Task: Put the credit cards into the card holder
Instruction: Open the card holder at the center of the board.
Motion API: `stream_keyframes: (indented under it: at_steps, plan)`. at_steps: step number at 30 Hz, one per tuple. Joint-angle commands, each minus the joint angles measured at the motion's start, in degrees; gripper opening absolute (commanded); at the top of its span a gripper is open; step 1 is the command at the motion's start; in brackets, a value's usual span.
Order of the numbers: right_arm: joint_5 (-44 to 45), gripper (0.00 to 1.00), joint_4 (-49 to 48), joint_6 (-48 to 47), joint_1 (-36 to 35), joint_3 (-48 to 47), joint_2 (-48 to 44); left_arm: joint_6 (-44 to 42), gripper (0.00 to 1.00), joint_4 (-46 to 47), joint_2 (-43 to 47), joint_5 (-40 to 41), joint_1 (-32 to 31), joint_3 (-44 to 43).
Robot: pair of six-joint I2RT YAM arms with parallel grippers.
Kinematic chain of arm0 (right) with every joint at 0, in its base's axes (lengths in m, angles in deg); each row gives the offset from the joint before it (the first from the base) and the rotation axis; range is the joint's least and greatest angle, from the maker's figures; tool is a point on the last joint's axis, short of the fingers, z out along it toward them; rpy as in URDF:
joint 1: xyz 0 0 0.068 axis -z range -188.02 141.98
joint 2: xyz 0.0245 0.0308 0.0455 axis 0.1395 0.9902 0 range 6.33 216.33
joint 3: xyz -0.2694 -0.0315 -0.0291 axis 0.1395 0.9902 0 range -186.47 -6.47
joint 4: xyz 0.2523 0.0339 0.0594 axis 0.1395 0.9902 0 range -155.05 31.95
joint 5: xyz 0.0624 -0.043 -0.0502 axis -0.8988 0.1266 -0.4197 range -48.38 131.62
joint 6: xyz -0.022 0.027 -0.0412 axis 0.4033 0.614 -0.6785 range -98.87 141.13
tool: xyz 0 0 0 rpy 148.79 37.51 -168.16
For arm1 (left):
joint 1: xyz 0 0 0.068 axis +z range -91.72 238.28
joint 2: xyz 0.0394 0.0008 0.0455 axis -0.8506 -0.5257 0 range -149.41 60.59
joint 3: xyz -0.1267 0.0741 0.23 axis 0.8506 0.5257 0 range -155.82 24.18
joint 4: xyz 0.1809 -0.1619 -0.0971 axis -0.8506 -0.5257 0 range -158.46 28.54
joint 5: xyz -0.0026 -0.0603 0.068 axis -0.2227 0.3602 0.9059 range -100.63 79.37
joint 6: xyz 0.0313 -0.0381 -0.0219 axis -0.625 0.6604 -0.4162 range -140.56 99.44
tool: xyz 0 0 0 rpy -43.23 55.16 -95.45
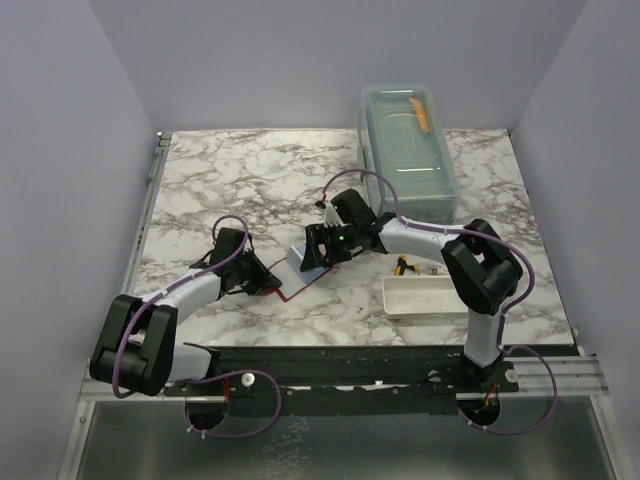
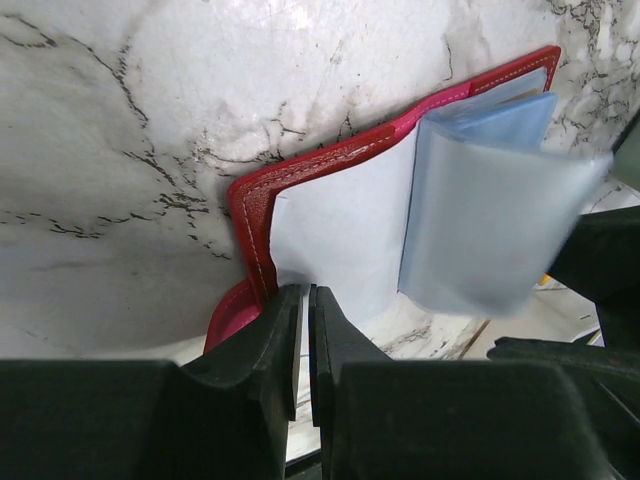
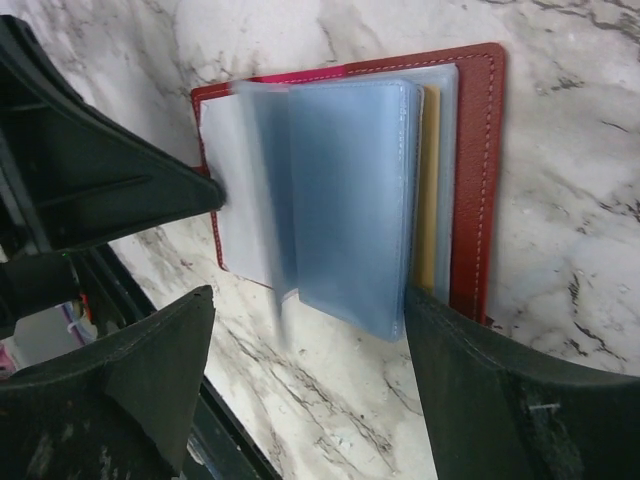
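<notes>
The red card holder (image 1: 284, 288) lies open on the marble between the two arms, with its clear blue sleeves (image 3: 350, 190) fanned up. My left gripper (image 2: 303, 292) is shut on the near edge of the holder's white-lined left cover (image 2: 340, 220). My right gripper (image 3: 310, 300) hangs open over the sleeves' lower edge, one finger on each side and nothing pinched. One sleeve looks blurred. A thin yellow edge (image 3: 428, 180) shows between the sleeves by the right cover (image 3: 478, 180). Whether it is a credit card I cannot tell. No other credit cards show plainly.
A clear plastic box (image 1: 410, 150) with an orange item inside stands at the back right. A white tray (image 1: 425, 297) sits near the front right edge, with a small yellow and black object (image 1: 402, 265) just behind it. The left gripper's dark body (image 3: 110, 180) crowds the holder's left side.
</notes>
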Motion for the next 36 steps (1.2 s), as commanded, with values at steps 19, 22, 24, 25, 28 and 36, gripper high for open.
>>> stream_keyframes:
  at_steps: [19,22,24,25,28,36]
  plan:
    - [-11.8,0.71,-11.61,5.87,-5.94,-1.61,0.01,-0.71,0.15,-7.03,8.7,5.66,0.3,-0.28]
    - [-11.72,0.71,-11.78,6.09,-6.54,-2.16,1.23,-0.83,0.15,-8.42,9.59,6.19,0.25,-0.4]
    - [-12.3,0.7,-11.93,6.49,-6.92,-3.0,2.0,-0.58,0.15,-9.49,10.6,6.65,0.3,-0.42]
    - [-12.28,0.7,-12.32,6.52,-7.13,-3.2,2.08,-0.38,0.15,-10.14,11.29,6.98,0.3,-0.54]
    - [-11.81,0.7,-12.2,6.08,-7.44,-4.46,2.47,-0.2,0.18,-13.02,13.34,8.54,0.47,-1.91]
    - [6.73,0.77,-5.69,15.27,-3.97,-0.05,-2.54,-4.68,0.47,-15.18,8.9,8.92,1.61,-6.36]
